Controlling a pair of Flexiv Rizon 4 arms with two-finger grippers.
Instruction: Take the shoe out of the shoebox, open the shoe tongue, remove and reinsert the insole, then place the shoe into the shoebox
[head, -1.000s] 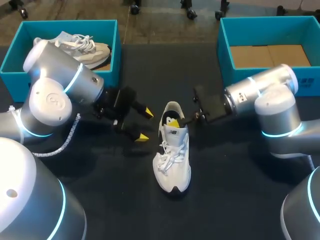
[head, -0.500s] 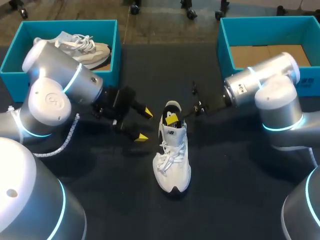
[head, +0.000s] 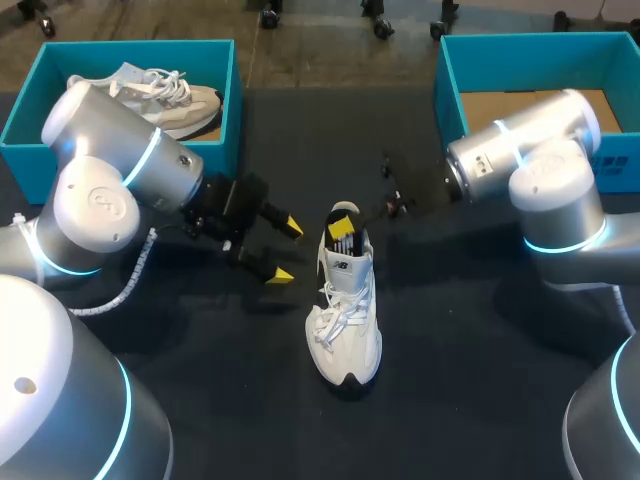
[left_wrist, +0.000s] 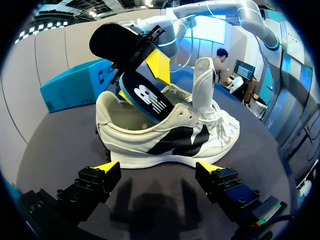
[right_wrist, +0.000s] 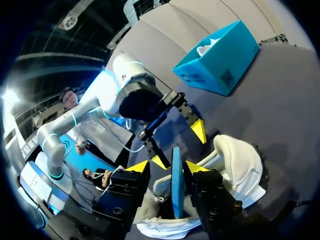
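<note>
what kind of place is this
Probably a robot manipulation test bench: a dark table with a teal left shoebox and right shoebox at the far side, and the right gripper open around the insole of a white shoe.

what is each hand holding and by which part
The right hand holds nothing, open around the heel end of the blue insole, partly out of the shoe. The left hand is open, holding nothing.

Black table (head: 220, 400), matte top. Far-left corner: 2nd sneaker (head: 180, 100), beige/white w/ white laces, lying inside left teal box (head: 232, 100). Far-right corner: brown cardboard sheet (head: 530, 112) covers floor of right teal box (head: 450, 100).
</note>
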